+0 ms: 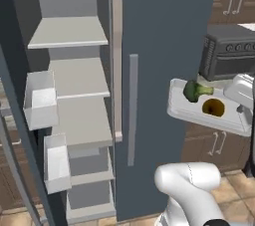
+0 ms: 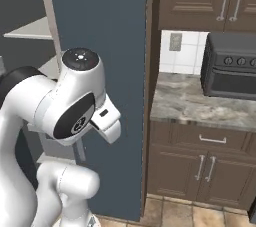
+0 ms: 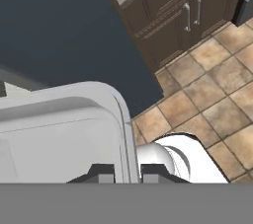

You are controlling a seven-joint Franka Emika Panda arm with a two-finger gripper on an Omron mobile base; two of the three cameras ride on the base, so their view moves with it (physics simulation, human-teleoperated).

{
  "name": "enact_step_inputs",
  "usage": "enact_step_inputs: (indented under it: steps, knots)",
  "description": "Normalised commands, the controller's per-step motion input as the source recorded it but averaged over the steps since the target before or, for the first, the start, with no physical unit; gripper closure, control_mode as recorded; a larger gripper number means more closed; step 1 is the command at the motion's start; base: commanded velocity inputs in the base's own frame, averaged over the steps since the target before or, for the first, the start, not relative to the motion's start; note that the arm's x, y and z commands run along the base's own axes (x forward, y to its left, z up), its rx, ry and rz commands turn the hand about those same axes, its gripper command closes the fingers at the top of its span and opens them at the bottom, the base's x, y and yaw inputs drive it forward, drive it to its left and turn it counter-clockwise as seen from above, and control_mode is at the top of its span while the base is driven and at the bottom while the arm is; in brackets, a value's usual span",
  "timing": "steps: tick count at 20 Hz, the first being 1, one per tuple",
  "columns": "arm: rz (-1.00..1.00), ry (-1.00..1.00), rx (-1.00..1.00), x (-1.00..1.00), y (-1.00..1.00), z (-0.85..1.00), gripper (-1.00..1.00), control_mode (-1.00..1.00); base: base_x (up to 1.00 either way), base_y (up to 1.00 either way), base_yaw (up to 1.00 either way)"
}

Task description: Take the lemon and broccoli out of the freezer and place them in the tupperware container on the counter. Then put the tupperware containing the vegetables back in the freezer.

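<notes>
Freezer (image 1: pixel 74 95) stands open at left, shelves bare. Right of it, the tupperware container (image 1: pixel 179 106) is held aloft, carrying broccoli (image 1: pixel 191 91) and lemon (image 1: pixel 213 106). Gripper (image 3: pixel 127 172) is clamped on the container's rim, at its right end.

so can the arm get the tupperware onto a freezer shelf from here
Probably yes: the gripper is shut on the tupperware container rim, the freezer stands open, and its shelves look bare. It still needs to swing left around the closed door.
</notes>
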Motion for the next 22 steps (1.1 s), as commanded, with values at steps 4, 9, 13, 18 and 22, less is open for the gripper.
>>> enact_step_inputs:
  steps: [4,9,13,18,22]
  knots:
    - [0.0,0.0,0.0,0.0,0.0,0.0,1.0,1.0,0.52,0.39,-0.06]
    - [0.0,0.0,0.0,0.0,0.0,0.0,1.0,1.0,0.43,0.39,-0.06]
    - [0.0,0.0,0.0,0.0,0.0,0.0,1.0,1.0,0.06,0.66,-0.05]
    - [0.0,0.0,0.0,0.0,0.0,0.0,1.0,1.0,0.14,0.44,-0.06]
    - [0.0,0.0,0.0,0.0,0.0,0.0,1.0,1.0,0.57,0.05,-0.1]
